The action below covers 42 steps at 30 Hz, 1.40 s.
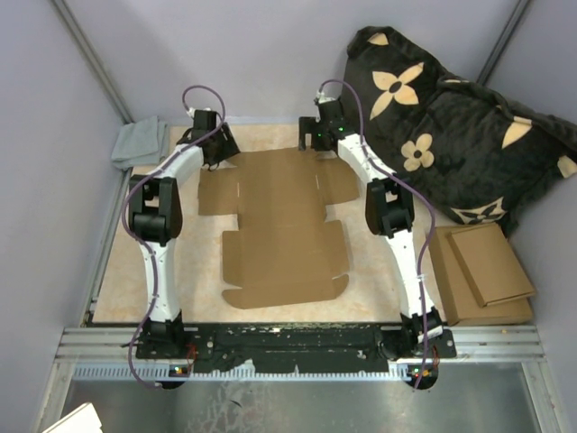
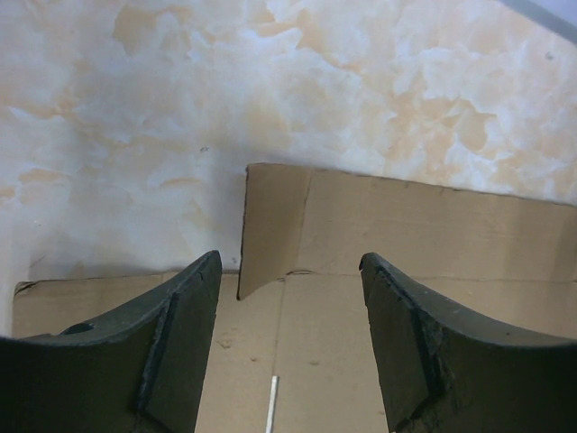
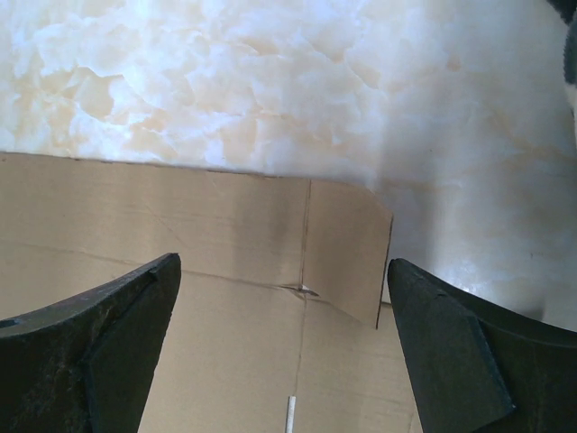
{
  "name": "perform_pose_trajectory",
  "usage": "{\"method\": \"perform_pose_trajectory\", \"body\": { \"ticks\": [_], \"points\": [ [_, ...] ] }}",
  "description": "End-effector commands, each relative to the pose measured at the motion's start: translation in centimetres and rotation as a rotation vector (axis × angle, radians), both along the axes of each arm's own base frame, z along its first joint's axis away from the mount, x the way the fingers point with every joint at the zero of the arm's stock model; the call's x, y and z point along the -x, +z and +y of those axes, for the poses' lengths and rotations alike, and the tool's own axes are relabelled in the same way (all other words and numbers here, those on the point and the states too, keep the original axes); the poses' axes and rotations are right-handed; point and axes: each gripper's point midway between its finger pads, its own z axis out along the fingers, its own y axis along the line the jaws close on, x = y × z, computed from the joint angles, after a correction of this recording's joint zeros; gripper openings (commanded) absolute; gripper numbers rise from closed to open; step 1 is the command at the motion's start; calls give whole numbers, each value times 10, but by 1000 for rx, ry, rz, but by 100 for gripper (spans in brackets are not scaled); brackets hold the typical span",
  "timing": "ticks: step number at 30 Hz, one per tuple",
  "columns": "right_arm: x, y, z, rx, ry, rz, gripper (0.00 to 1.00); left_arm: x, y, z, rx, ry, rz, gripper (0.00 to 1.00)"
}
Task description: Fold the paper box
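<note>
Brown corrugated paper box [image 1: 284, 225] lies flat, notched, one corner perhaps curling.

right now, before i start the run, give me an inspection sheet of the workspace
surface: marbled cream table top, no spills seen
job's things: paper box lies flat and unfolded between the arms, flaps spread
clutter: stack of flat cardboard pieces at the right edge; grey cloth at the far left corner
grippers: left gripper and right gripper both open, each over a far corner of the sheet, holding nothing
cables: purple cables run along both arms and loop at the wrists, off the sheet
surroundings: grey walls; black cushion with cream flowers at the far right
</note>
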Motion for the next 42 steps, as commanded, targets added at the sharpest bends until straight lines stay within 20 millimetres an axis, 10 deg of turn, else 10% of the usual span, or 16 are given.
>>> {"method": "perform_pose_trajectory", "body": {
  "ticks": [1, 27, 42],
  "points": [
    [-20, 31, 11, -55, 39, -115, 99, -14, 3, 2, 5, -5, -32, 70],
    [-3, 43, 51, -151, 170, -123, 98, -22, 10, -67, 213, -200, -121, 64],
    [15, -23, 79, -161, 224, 18, 99, -15, -45, -82, 260, -195, 65, 64]
  ]
}}
